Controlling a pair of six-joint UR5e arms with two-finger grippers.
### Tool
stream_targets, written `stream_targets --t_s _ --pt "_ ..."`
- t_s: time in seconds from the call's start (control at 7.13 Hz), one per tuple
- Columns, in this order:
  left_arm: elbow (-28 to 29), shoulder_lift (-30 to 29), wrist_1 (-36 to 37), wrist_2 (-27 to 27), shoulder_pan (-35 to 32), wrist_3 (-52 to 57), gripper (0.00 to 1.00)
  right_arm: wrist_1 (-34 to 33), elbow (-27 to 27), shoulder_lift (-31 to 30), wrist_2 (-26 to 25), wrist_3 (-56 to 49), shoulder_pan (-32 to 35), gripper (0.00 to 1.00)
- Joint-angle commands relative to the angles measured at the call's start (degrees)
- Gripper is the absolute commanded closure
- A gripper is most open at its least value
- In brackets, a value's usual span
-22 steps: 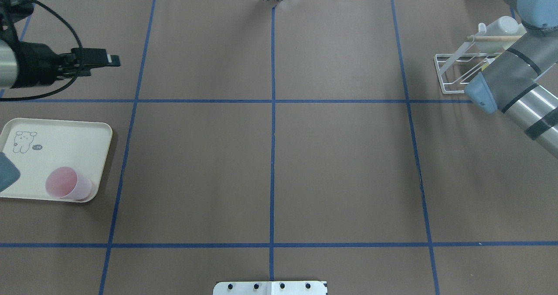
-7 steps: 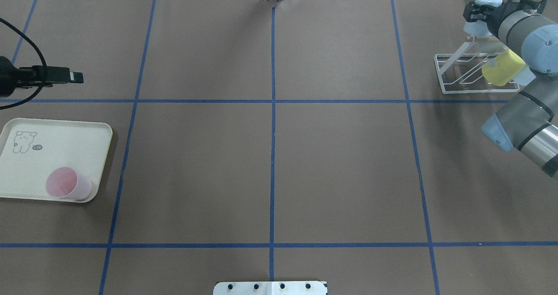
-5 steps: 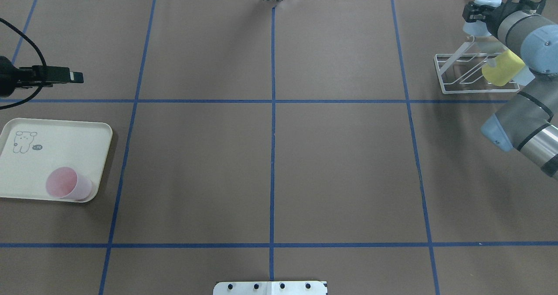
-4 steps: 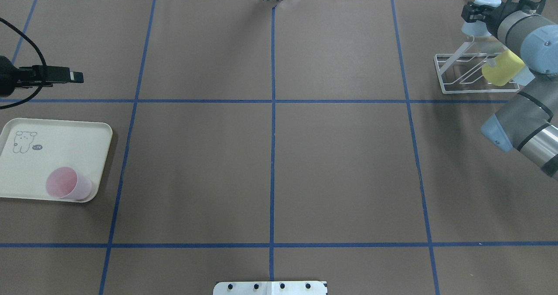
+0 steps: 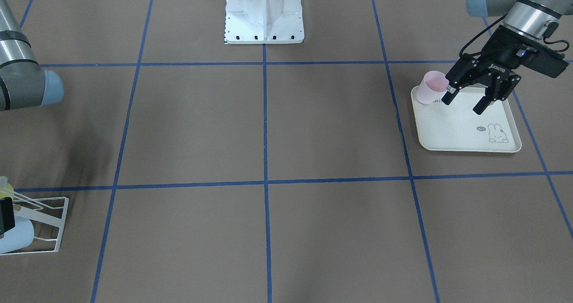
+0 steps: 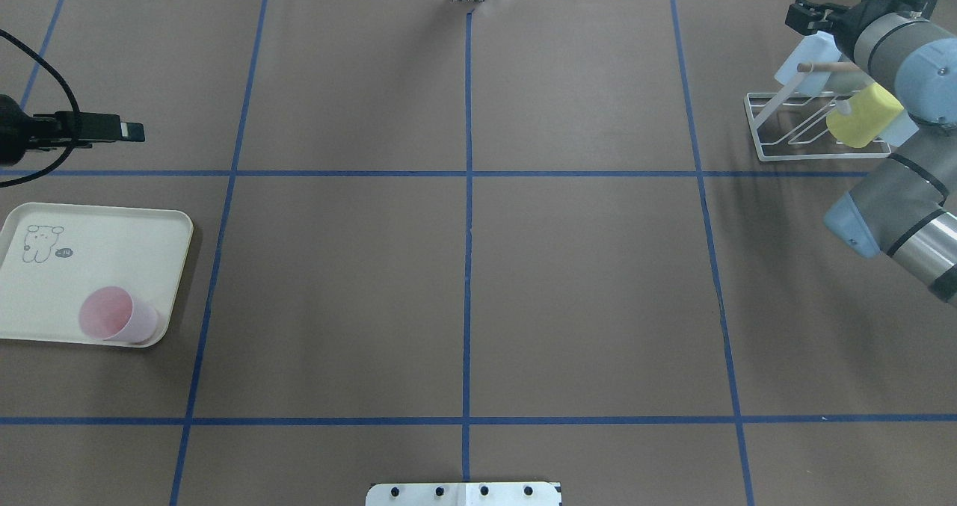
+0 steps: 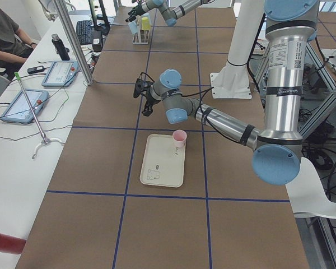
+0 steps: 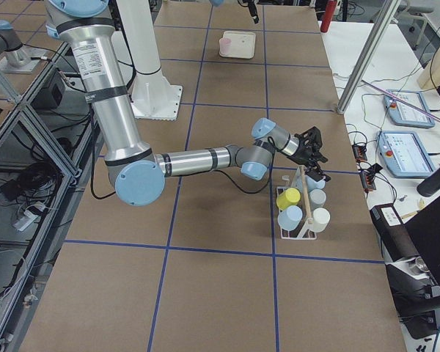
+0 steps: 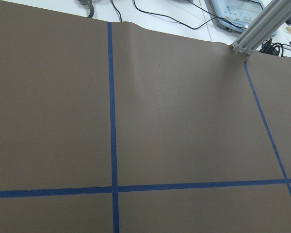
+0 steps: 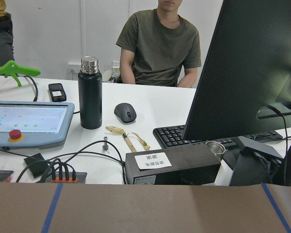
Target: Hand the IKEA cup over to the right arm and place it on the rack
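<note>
One pink cup (image 5: pixel 429 87) stands upright, mouth up, on the cream tray (image 5: pixel 452 128), in the corner diagonally opposite the rabbit print. I read the left gripper (image 5: pixel 461 106) as raised off the table, its fingers spread apart with nothing between them. In the front-facing view one fingertip lines up against the cup's side, but the overhead view shows the gripper clear of the tray, so cup and gripper are apart. Across the table, the right gripper (image 6: pixel 807 14) sits just beyond the top of the white rack (image 6: pixel 781 102), which carries a yellow cup (image 6: pixel 861 116) and a light-blue cup (image 6: pixel 800 61). Its fingers are apart.
</note>
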Motion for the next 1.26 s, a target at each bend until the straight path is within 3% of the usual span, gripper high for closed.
stream_targets --t_s 0.0,0.28,0.42,0.84,1.12 --pt "-0.21 0.0 0.07 -2.16 -0.38 0.27 0.0 -0.34 3.25 -0.05 1.49 0.12 1.38 0.0" --pt "-0.12 0.43 0.25 -2.54 -1.53 2.81 0.0 -0.61 8.42 -2.84 5.79 0.39 2.96 0.0" --pt "0.23 1.31 0.42 -2.36 -2.48 4.74 0.0 -1.48 12.45 -4.6 10.6 1.95 4.63 0.0" --pt "-0.12 5.69 6.19 -2.54 -2.76 15.45 0.0 -10.35 28.54 -7.96 20.62 16.16 4.82 0.0" --pt "-0.65 11.83 7.37 -3.32 -2.32 19.08 0.0 -10.02 30.94 -7.18 24.7 28.19 4.56 0.0"
